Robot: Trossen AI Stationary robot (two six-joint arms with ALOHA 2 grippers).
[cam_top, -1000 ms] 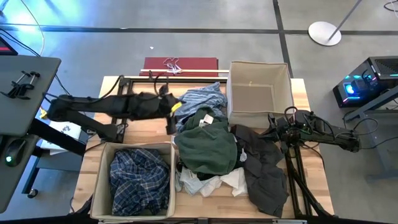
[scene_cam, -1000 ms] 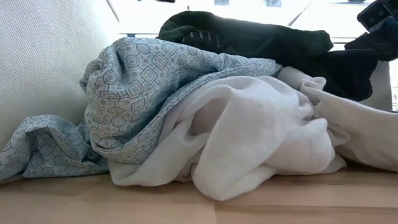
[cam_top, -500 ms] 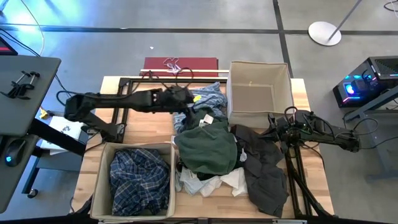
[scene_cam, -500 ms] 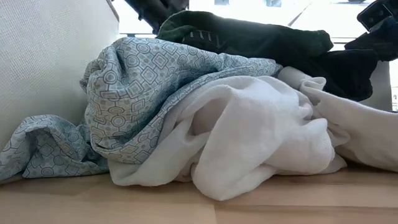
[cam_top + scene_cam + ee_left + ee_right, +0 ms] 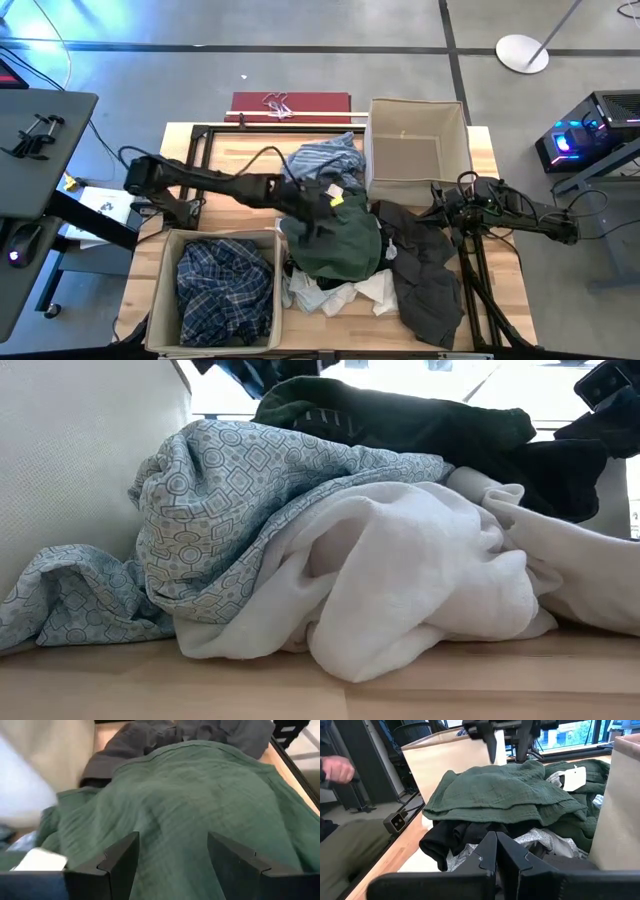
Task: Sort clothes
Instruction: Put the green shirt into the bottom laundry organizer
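Observation:
The clothes lie heaped mid-table: a dark green top [image 5: 340, 240] on top, a light blue shirt [image 5: 325, 160] behind it, a charcoal grey piece [image 5: 425, 275] to its right, and small white pieces [image 5: 340, 297] at its near side. A navy-white plaid shirt [image 5: 225, 285] lies in the near left box. My left gripper [image 5: 172, 857] stands open close above the green top [image 5: 190, 795], fingers slanting down on either side of a stretch of it. My right gripper [image 5: 496, 851] is shut and waits by the heap's right side [image 5: 438, 210].
A beige fabric box [image 5: 417, 108] stands at the far right and another [image 5: 163, 290] at the near left. A black frame [image 5: 200, 150] and a dark red flat thing [image 5: 290, 103] lie along the far edge. A person's hand [image 5: 335, 770] shows beyond the table.
My left gripper has gone toward the table's right and near edges and down, from beside the light blue shirt to just over the dark green top, tipping its fingers downward. Its fingers have stayed open. The clothes have not moved.

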